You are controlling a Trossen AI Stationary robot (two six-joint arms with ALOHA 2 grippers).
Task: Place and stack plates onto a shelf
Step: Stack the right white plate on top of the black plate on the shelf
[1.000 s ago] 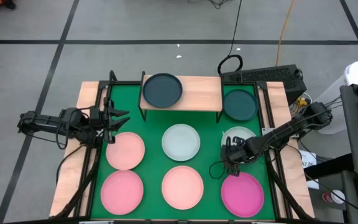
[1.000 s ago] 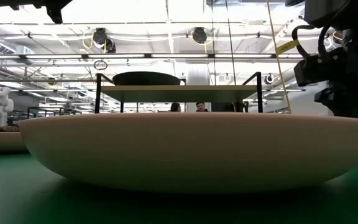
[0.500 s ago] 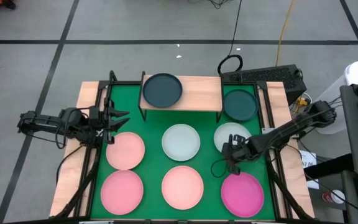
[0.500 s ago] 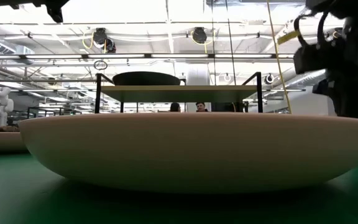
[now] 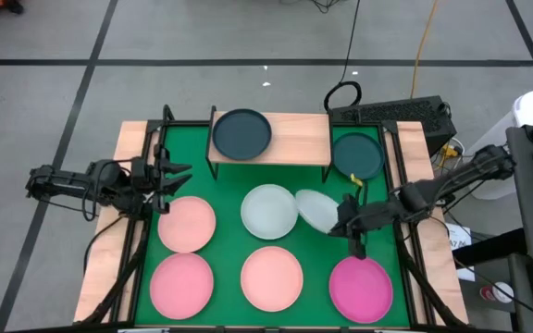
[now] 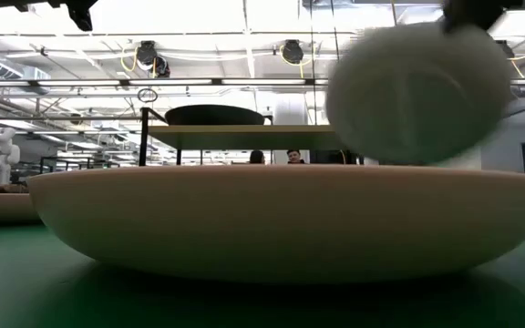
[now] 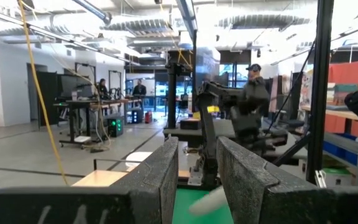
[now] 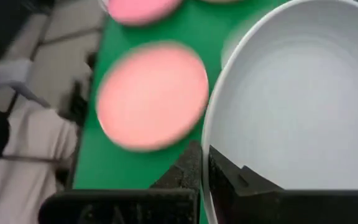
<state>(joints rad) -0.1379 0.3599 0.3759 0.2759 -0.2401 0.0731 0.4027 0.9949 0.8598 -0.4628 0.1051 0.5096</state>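
My right gripper (image 5: 342, 218) is shut on a pale mint-white plate (image 5: 316, 210), which hangs above the green table just right of a second pale plate (image 5: 268, 211). In the low view the held plate (image 6: 417, 91) shows high up and blurred. The wooden shelf (image 5: 294, 139) stands at the far edge with a dark teal plate (image 5: 241, 133) lying flat on it. Another teal plate (image 5: 357, 155) lies on the table to the shelf's right. My left gripper (image 5: 181, 176) waits open at the table's left side, nothing between its fingers (image 7: 157, 180). My right gripper pinches the pale plate's rim (image 8: 205, 140) on the side toward the table's right edge, one finger (image 8: 244, 182) inside the dish and one (image 8: 185, 171) outside. The fingers reach in from the table's right. The plate is tilted and lifted clear of the table.
Three pink plates (image 5: 186, 223) (image 5: 181, 284) (image 5: 271, 277) and a magenta plate (image 5: 361, 289) lie flat on the green table. The near pink plate (image 6: 281, 219) fills the low view's foreground. The shelf's right half is bare wood (image 5: 303, 135).
My right gripper has taken hold of the pale plate at the table's right, raised it clear of the table and carried it toward the table's middle; the plate has tipped from flat to tilted.
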